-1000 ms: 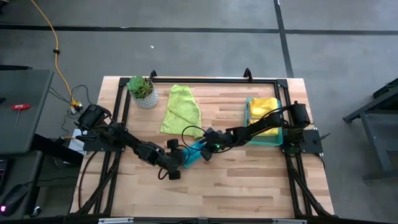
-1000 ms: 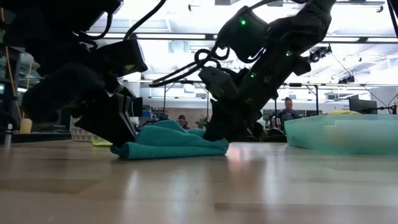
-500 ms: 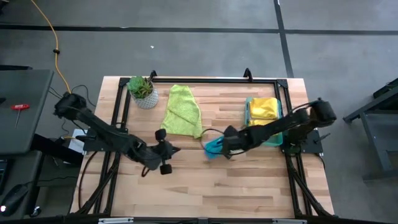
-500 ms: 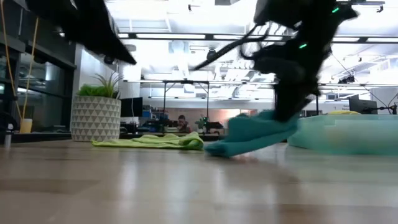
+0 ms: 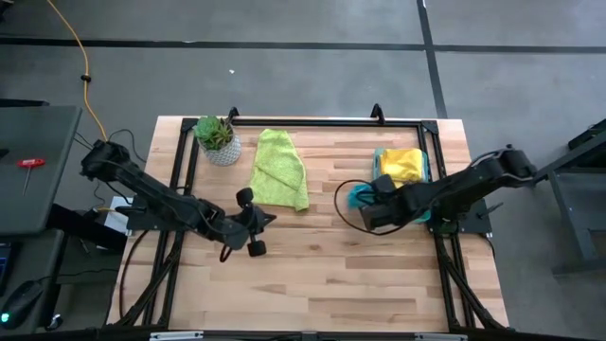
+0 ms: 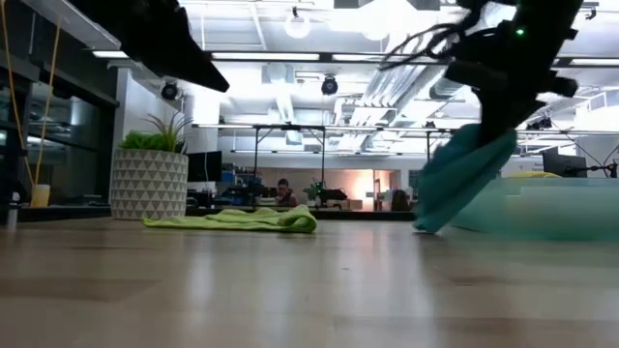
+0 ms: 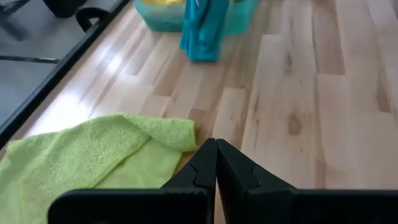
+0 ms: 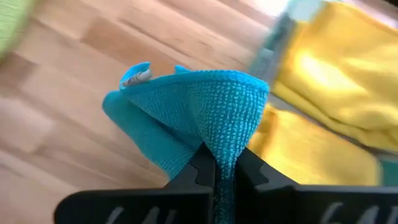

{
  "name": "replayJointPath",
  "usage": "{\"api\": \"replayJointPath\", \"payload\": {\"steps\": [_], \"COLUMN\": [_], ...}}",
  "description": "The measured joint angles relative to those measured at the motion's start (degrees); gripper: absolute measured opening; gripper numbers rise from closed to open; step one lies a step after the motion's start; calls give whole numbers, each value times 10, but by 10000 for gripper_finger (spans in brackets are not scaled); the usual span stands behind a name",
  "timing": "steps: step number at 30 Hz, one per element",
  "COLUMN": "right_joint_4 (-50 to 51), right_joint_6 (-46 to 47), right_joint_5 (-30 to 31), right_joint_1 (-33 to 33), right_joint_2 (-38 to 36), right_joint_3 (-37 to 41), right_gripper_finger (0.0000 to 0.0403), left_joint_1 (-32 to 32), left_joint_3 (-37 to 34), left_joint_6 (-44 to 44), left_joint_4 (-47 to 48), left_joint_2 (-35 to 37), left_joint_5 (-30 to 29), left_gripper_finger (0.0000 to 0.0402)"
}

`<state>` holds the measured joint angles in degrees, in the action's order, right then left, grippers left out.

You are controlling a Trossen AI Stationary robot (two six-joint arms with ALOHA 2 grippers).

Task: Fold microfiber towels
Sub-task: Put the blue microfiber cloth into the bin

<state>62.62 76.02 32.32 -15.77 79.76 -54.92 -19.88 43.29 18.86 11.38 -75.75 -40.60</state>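
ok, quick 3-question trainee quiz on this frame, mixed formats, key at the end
1. True or false: the right gripper is shut on the teal towel.
2. Where does the lime green towel lie?
A. in the green tray
B. flat on the table, beside the potted plant
C. in the left gripper
3. Fill in: the towel already in the green tray is ____.

Key
1. True. The teal towel hangs off the table from its fingers, next to the tray.
2. B. It lies next to the potted plant; the left gripper is shut and empty, near the towel's edge.
3. Yellow: the yellow towel.
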Motion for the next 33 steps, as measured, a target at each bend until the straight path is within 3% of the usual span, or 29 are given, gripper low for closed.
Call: {"api": "replayJointPath", "payload": {"steps": [15,22,33], "right_joint_4": [238,214,133], "right_joint_6": [83,90,107], "right_joint_5": [-105,-122,-180], "right_joint_1": [-4,-4,-4], "right_joint_2": [-25,-22,-22], "right_joint_3": [-1,6,98], "right_gripper_finger": [0,0,0], "left_joint_1": [4,4,3], "left_joint_3": [0,0,1], "left_joint_6": [-1,0,-4], "left_joint_4": [0,0,-1], "left_joint_2": [-5,-5,-5], "left_joint_5": [10,10,11], "left_gripper_finger": [0,0,0]}}
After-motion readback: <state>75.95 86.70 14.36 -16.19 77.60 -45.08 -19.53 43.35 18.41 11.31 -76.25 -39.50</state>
